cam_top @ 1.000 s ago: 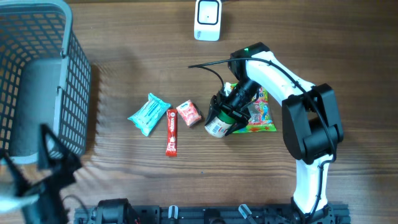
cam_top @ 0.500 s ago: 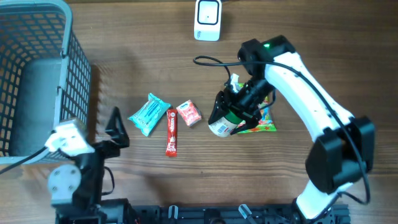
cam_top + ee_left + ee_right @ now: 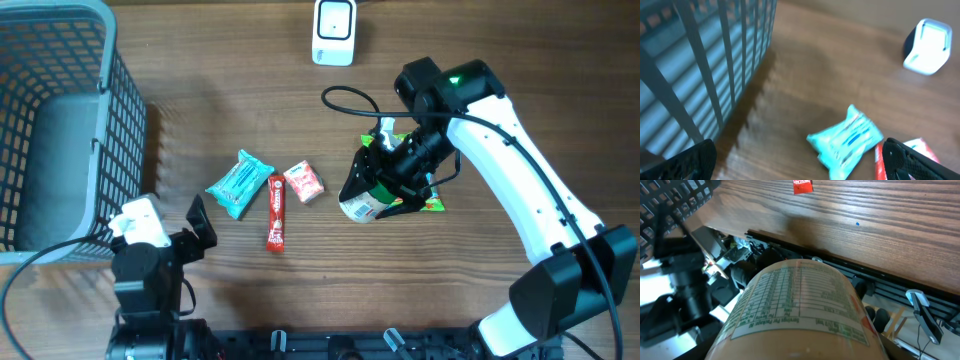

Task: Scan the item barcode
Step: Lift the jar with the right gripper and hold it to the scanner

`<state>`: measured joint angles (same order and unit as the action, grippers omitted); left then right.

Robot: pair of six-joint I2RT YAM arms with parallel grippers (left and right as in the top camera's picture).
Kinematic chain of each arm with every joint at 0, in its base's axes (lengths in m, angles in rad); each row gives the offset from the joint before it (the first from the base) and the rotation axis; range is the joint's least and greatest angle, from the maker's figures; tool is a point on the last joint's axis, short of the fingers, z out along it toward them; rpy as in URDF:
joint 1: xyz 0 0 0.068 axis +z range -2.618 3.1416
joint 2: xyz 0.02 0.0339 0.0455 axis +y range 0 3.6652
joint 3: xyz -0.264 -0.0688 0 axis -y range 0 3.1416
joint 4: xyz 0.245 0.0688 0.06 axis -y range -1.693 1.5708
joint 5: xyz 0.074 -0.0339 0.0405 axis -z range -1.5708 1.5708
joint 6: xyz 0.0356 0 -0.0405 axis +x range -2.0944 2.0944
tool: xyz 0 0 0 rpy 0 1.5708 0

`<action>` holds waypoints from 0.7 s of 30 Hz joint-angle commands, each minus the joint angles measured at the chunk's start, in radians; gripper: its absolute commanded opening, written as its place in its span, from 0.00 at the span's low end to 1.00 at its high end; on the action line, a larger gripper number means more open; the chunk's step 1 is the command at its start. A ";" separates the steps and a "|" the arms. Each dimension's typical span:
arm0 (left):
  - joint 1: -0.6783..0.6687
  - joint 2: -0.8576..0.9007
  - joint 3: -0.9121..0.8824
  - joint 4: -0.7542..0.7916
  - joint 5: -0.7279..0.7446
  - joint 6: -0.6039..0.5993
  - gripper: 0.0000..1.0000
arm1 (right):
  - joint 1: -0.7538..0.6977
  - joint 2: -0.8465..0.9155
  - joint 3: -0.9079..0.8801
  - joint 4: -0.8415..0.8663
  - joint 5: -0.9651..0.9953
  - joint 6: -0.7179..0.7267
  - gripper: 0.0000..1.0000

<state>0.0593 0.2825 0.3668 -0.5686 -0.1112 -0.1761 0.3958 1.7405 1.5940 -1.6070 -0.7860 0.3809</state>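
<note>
Right gripper (image 3: 378,190): clenched across the side wall of the can (image 3: 360,206), jaws partly spread to its girth. The can sits below and slightly right of the scanner (image 3: 333,32), well apart from it, tilted with its pale end toward the near table edge. It appears to be lifted clear of the wood, though this cannot be confirmed from overhead.

Left gripper (image 3: 190,235): released, jaws wide, holding nothing, far below and left of the scanner.

Handling assessment: the can (image 3: 800,310) looks rigid and round, with a smooth printed label. Judged moderately weighty, not fragile, and prone to rolling or twisting in the pads. The present hold across the mid-body is the sound one; the ends offer less purchase.

The right wrist view shows a table of small print facing the camera. A barcode is visible in the overhead view, facing away from the scanner, so the can probably needs turning before presentation to the scanner.
</note>
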 commanded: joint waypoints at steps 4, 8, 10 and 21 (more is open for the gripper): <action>0.000 -0.002 -0.071 0.008 -0.013 0.011 1.00 | 0.000 -0.027 0.024 0.086 0.041 0.024 0.55; 0.000 -0.002 -0.071 0.007 -0.014 0.011 1.00 | 0.000 -0.027 0.024 0.209 0.129 0.023 0.57; 0.000 -0.002 -0.071 0.002 -0.014 0.012 1.00 | 0.000 -0.027 0.024 0.281 0.160 0.027 0.57; 0.000 -0.002 -0.071 -0.140 -0.014 0.012 1.00 | -0.001 -0.036 0.026 0.600 0.444 0.037 0.55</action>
<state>0.0593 0.2829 0.2981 -0.6849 -0.1120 -0.1764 0.3958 1.7405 1.5940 -1.0588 -0.4644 0.4187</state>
